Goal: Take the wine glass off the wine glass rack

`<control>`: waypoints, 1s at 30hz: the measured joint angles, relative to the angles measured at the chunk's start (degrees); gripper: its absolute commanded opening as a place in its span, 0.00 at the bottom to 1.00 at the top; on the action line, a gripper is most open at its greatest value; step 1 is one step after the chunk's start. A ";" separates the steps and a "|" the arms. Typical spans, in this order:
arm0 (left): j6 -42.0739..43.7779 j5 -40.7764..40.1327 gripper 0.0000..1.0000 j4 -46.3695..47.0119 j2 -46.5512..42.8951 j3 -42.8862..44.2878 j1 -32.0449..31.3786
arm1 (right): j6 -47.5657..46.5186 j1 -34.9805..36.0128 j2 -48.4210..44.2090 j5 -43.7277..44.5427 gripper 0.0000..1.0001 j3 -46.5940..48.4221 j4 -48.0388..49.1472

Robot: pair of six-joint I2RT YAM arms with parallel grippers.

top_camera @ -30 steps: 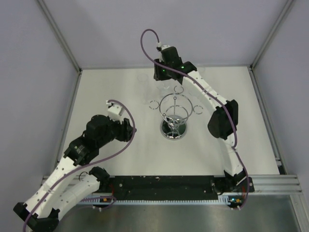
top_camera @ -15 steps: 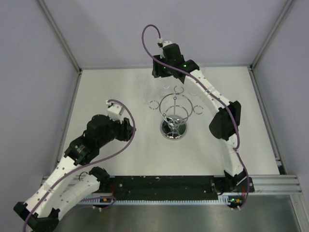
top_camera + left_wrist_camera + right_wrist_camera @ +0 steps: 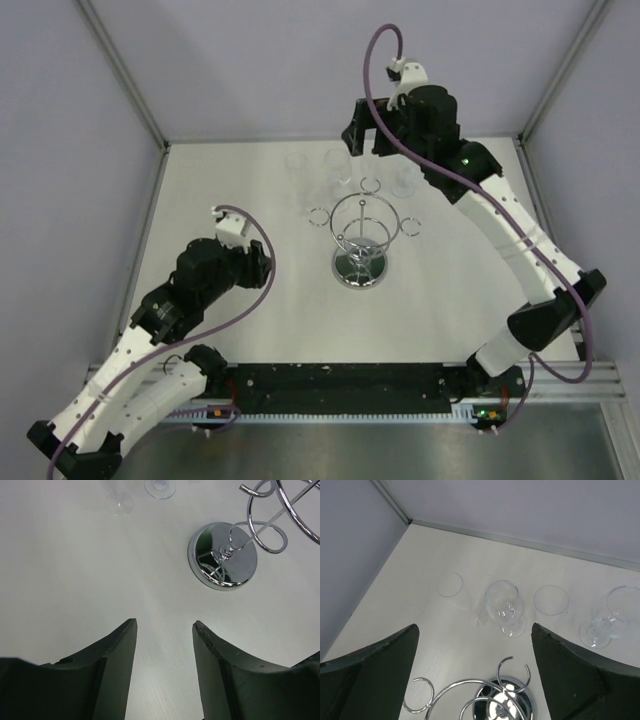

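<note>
At the near edge of the table (image 3: 260, 330), both arm bases are bolted side by side to a black rail (image 3: 340, 385). The left arm bends up the left side of the work area. The left gripper (image 3: 164, 625) is held well above bare table surface and points toward the wine glass rack (image 3: 360, 235). Its fingers are partly spread, with only the table surface showing between them. They are apart from the rack.

The rack stands upright near the middle of the table on its round mirrored base (image 3: 222, 555). The thin post rises from the base centre and carries the large hoop, with the small ring loops (image 3: 411, 226) spaced around it.

Just beyond the rack, the wine glass (image 3: 505, 602) rests on the table with its foot down, apart from the rack. Three more clear glasses (image 3: 620, 612) are set in a loose row on either side of it, near the far edge of the table. Whether each of these stands fully upright cannot be told from the views.

The right arm reaches from its base along the right side to the far end of the table. The right gripper (image 3: 475, 627) is raised above the row of glasses. Its fingers are spread wide and touch nothing; the wine glass lies below the gap between them. A plain grey wall (image 3: 520, 505) closes the scene behind the glasses.
</note>
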 measured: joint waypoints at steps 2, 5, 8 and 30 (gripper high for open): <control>-0.17 -0.70 0.60 0.00 0.00 0.07 0.00 | 0.04 0.00 -4.48 1.18 0.99 -4.00 0.96; -0.42 -1.36 0.66 -0.09 0.11 0.61 0.00 | -0.11 0.00 -10.95 3.41 0.99 -10.54 1.40; -0.63 -2.45 0.70 -0.15 0.13 2.45 0.00 | -0.04 0.00 -18.25 5.73 0.99 -17.94 1.33; -2.08 -8.72 0.98 1.79 4.17 7.23 0.04 | 10.62 0.00 -40.57 19.28 0.99 -37.75 -3.65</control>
